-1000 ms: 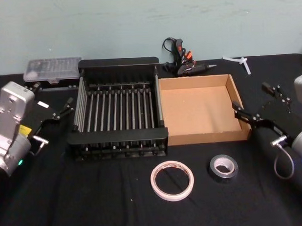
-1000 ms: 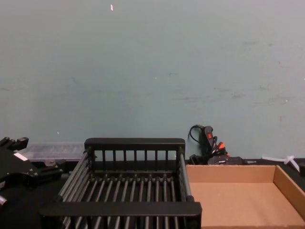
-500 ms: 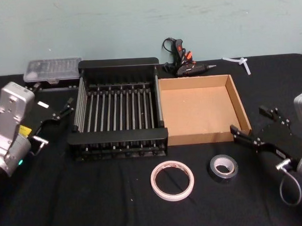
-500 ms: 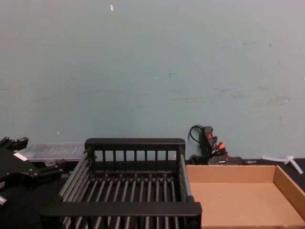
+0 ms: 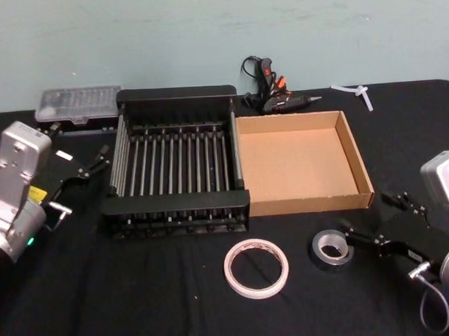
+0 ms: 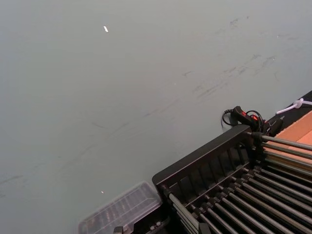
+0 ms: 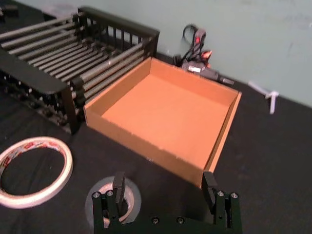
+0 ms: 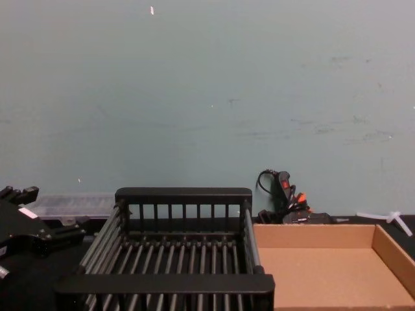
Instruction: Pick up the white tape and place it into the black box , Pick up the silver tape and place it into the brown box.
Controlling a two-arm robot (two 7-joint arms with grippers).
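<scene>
Silver tape (image 5: pixel 332 247) lies flat just ahead of the right gripper (image 5: pixel 368 222), whose jaws are spread. Centre them astride the roll before closing. Left gripper (image 5: pixel 93 164) waits beside the black box (image 5: pixel 174 206).

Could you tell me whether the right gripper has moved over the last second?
Yes. In the head view the right gripper has dropped from beside the brown box toward the robot, and now sits open next to the silver tape.

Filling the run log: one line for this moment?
right tool: open, beside silver tape | left tool: parked, open | white tape: on table | boxes: empty
</scene>
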